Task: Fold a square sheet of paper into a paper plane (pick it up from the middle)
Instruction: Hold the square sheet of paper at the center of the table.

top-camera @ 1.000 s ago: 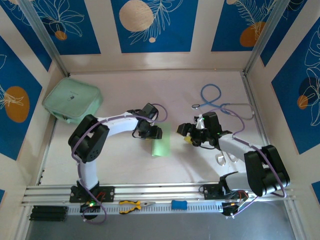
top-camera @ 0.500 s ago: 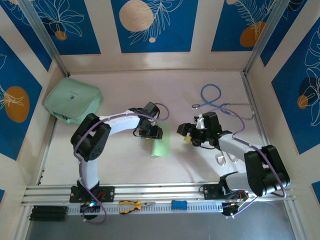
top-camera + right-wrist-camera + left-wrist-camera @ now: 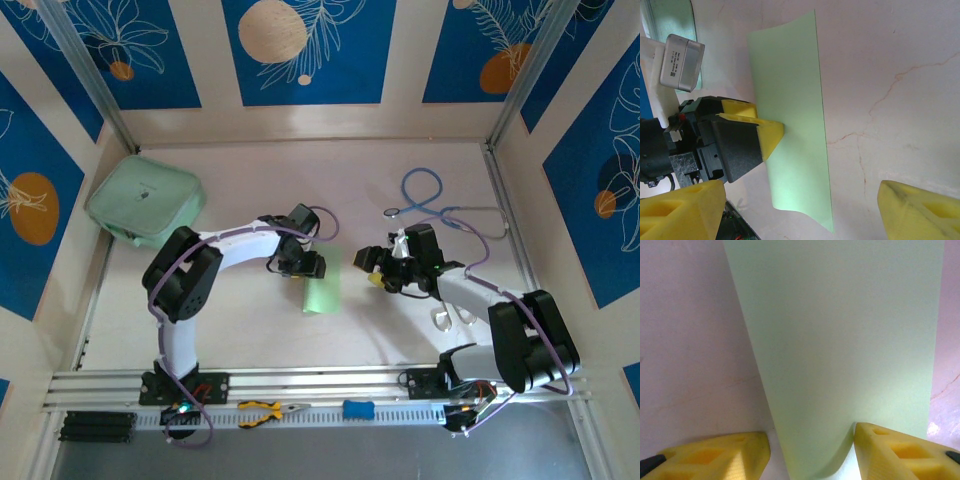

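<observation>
At about ten o'clock on the table [image 3: 250,335] sits a mint-green pouch [image 3: 145,205], well away from the arms. The left arm reaches in towards the middle, and the left gripper [image 3: 308,268] comes down on the twelve o'clock end of the paper [image 3: 322,292], a narrow light-green strip lying near the table's centre with its length running twelve to six.

From the left wrist, the yellow fingers [image 3: 715,455] stand moderately apart. The paper's near end curls up between them, against the right finger and just clear of the left, so it isn't pinched.

At roughly two o'clock from the paper, close by but not touching, hangs the right gripper [image 3: 372,268]. Its jaws are wide with nothing in them, and from its wrist the strip lies on the table with one left finger resting on it. A blue stethoscope [image 3: 437,205] lies at two o'clock.
</observation>
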### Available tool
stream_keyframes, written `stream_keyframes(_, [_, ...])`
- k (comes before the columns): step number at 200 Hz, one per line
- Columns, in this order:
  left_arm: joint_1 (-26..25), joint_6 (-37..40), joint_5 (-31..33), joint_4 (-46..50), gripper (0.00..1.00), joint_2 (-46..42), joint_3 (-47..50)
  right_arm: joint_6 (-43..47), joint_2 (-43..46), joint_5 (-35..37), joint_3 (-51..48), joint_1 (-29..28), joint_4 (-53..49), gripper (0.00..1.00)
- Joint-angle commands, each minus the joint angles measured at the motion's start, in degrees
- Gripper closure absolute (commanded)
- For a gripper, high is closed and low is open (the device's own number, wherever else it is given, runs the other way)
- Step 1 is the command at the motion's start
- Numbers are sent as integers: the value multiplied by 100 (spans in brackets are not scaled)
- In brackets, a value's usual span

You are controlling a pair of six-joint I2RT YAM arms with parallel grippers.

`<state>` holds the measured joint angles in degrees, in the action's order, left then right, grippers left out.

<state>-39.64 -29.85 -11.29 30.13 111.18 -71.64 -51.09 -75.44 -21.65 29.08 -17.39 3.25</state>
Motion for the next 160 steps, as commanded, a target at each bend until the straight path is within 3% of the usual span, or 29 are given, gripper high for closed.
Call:
stream_keyframes(1, [0, 141, 356, -306, 44, 614, 238, -28, -15, -145, -67, -6, -52, 20])
stream_keyframes(44, [-9, 111, 329, -346, 44, 601, 264, -42, -132, -207, -47, -65, 57, 21])
stream_keyframes(80, [-3, 69, 327, -385, 44, 608, 290, -93, -310, -188, 19, -192, 225, 34])
stream_keyframes(160, [0, -149, 374, -479, 45, 612, 324, -108, -366, -66, 52, -288, 211, 35])
